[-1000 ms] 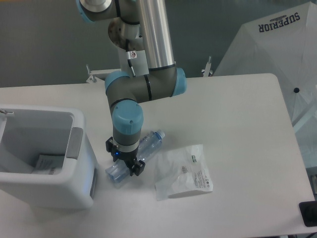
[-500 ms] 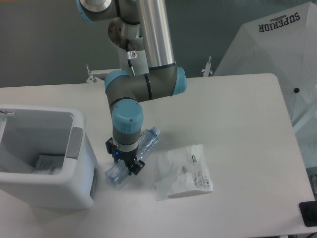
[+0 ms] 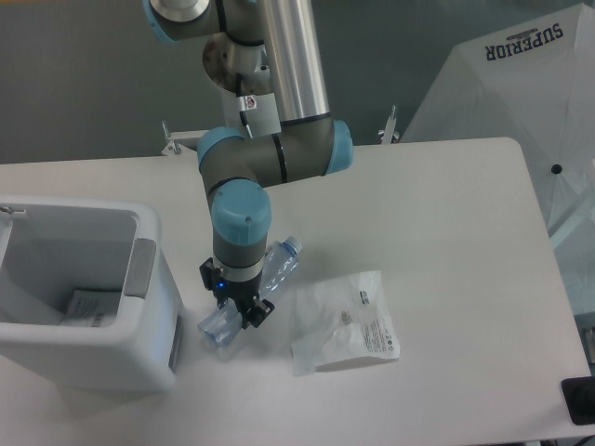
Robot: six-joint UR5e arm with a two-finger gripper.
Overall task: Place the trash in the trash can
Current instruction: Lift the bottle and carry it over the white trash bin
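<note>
Neither piece of trash is in the trash can [image 3: 139,243] yet: the gripper [image 3: 237,311] is clamped across the water bottle [image 3: 270,269] on the table [image 3: 446,232] just beside the bin, while the plastic bag [image 3: 349,321] lies untouched nearby.

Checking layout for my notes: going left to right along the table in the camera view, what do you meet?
trash can → water bottle, held by the gripper → plastic bag → white umbrella past the table's right edge.
</note>
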